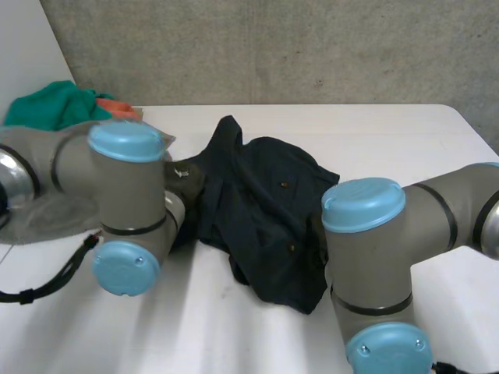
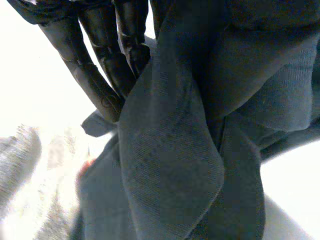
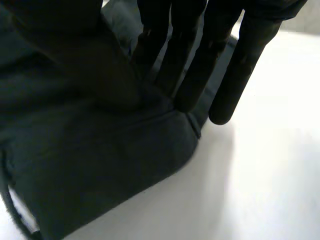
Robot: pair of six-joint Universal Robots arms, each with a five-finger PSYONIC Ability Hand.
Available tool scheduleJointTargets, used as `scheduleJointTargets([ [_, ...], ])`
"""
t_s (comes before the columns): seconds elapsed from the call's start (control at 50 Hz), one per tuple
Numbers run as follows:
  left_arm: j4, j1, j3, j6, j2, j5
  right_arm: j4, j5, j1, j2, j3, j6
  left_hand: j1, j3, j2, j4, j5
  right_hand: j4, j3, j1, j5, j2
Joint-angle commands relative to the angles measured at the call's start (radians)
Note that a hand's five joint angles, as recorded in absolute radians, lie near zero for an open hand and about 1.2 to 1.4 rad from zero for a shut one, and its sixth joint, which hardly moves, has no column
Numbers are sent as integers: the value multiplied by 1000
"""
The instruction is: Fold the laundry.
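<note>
While the crumpled navy buttoned garment [image 1: 265, 210] lies on the table [image 1: 374, 132], my left hand [image 2: 107, 65] pinches a fold; my right hand [image 3: 200, 65] moves quickly, closed at its edge.

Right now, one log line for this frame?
dark shirt: crumpled on white table | left hand: fingers hold a shirt fold | right hand: at shirt edge, grip unclear | green cloth: far corner

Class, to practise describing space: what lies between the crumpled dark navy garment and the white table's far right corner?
Nothing: in the head view the white table is bare from the crumpled dark navy garment to that corner.
</note>
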Motion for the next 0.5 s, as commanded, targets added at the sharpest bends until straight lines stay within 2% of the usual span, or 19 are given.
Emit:
scheduleJointTargets([
  [0.02, -29, 29, -24, -32, 240, 22, -46, -56, -80, -176, -20, -126, 224, 215, 207, 205, 257, 213, 222, 280, 229, 223],
  [0.06, -41, 38, -23, -37, 310, 47, -52, -82, -112, -236, -37, -175, 224, 215, 207, 205, 257, 213, 222, 280, 229, 223],
  [0.16, -71, 81, 31, -52, 548, 167, -41, -188, -199, -384, -175, -340, 224, 215, 207, 205, 257, 213, 222, 280, 229, 223],
  [0.26, -125, 101, 135, -101, 663, 254, 38, -225, -229, -412, -360, -352, 224, 215, 207, 205, 257, 213, 222, 280, 229, 223],
  [0.38, -188, 121, 276, -195, 659, 289, 153, -251, -232, -360, -569, -350, 224, 215, 207, 205, 257, 213, 222, 280, 229, 223],
  [0.5, -249, 127, 349, -233, 493, 306, 184, -249, -218, -194, -704, -350, 224, 215, 207, 205, 257, 213, 222, 280, 229, 223],
])
